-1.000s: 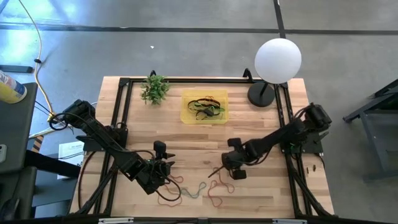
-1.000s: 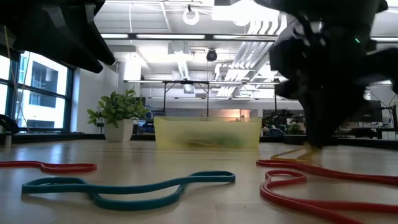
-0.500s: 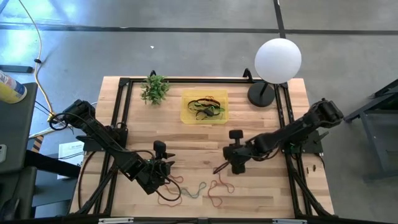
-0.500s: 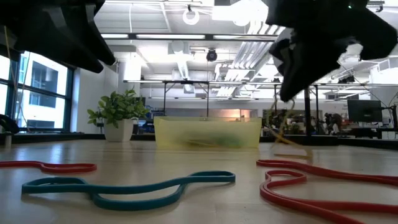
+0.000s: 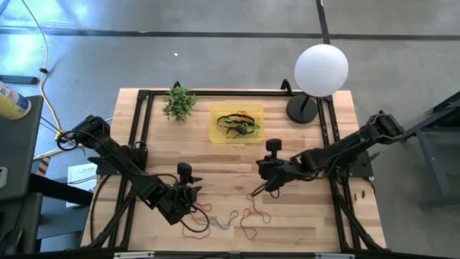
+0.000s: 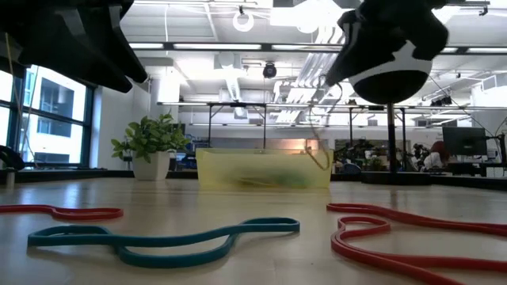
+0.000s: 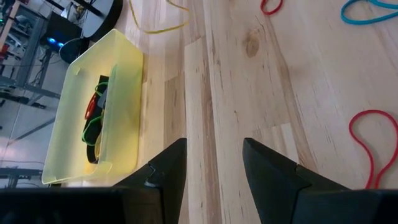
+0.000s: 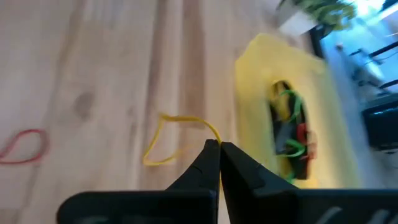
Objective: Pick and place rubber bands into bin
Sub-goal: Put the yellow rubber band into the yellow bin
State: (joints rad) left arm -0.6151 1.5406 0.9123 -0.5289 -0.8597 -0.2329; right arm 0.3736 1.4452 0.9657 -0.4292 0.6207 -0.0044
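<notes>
The right gripper (image 8: 219, 146) has its two fingers pressed together on the edge of a yellow rubber band (image 8: 163, 142), and the loop droops below the tips, clear of the wooden table (image 5: 215, 162) — held by one strand so the floppy thing hangs free instead of dragging. From above, that gripper (image 5: 267, 175) sits mid-table with the band (image 5: 256, 191) trailing beneath it, near the bin (image 5: 236, 124) but not yet over it. The yellow bin is in plain sight past the fingers in the right wrist view, its wall (image 8: 252, 81) facing the gripper and a tangle of black, green and red bands already lying inside. To my eye this is the carry step, and the band needs to clear the rim before the pinch lets go, or that dangling loop could catch on the wall. The left gripper (image 7: 211, 163) waits low at the front left of the table, jaws parted with nothing between them, hovering near the loose bands still to be collected: a teal band (image 6: 162, 239), a red band (image 6: 59, 212) and another red loop (image 6: 404, 237) lying flat on the wood. A small green plant (image 5: 178, 103) and a white globe lamp (image 5: 321, 69) stand at the back, out of the way.
</notes>
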